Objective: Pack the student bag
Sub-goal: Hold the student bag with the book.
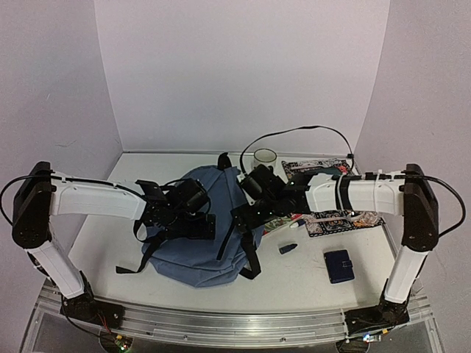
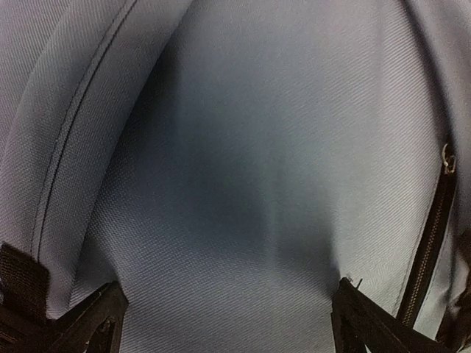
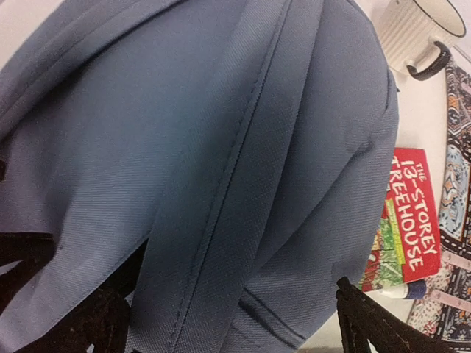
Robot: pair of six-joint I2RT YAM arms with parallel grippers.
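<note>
The only writing that can be read is on a book: white letters on its red cover say "THE 13-STOREY TREEHOUSE", with a green and yellow picture below. The edge of the student bag partly hides this book.

The bag lies flat in the middle of the white table, between the two arms. It is made of soft slate-blue woven fabric with a fine diagonal weave, stitched seams and rounded folds. Its black straps spread toward the near side. In the left wrist view a black zipper runs along the right side.

The left gripper hangs close over the fabric with its black fingers wide apart and nothing between them. The right gripper is also spread wide above a seam of the bag and holds nothing.

Behind the bag stands a white ribbed mug with a dark rim and handle. To the right lie a patterned cloth, a flat rectangular navy wallet and a small dark object that I cannot identify.
</note>
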